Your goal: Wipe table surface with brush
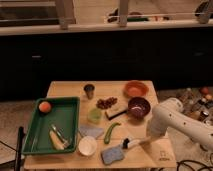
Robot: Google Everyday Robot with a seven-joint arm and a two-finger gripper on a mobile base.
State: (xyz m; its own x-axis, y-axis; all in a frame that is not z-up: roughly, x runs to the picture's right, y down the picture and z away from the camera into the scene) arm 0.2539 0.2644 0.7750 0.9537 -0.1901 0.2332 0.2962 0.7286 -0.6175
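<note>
Brush (134,143) lies low over the front right part of the table (67,90). Its black head points left and sits just beside the blue-grey sponge (112,154); I cannot tell whether the two touch. Its white handle runs right into my gripper (149,140).

The gripper is at the end of the white arm, which reaches in from the right and bends down toward the table's front edge. The jaws are closed, and I judge they are gripping the far end of the handle. Holding it there leaves the bristles free to sweep.

The brush looks nearly flat, so I judge the head is at or near the wood, ready for a wiping stroke.

The bare wood near the head is narrow. A cucumber (110,132) lies just behind the head and a white bowl (87,146) sits further left. A dark bowl (139,106) stands behind the arm. The green tray (35,125) fills the left side, well apart from the brush. I would keep strokes short here so I do not knock the sponge or cucumber.
</note>
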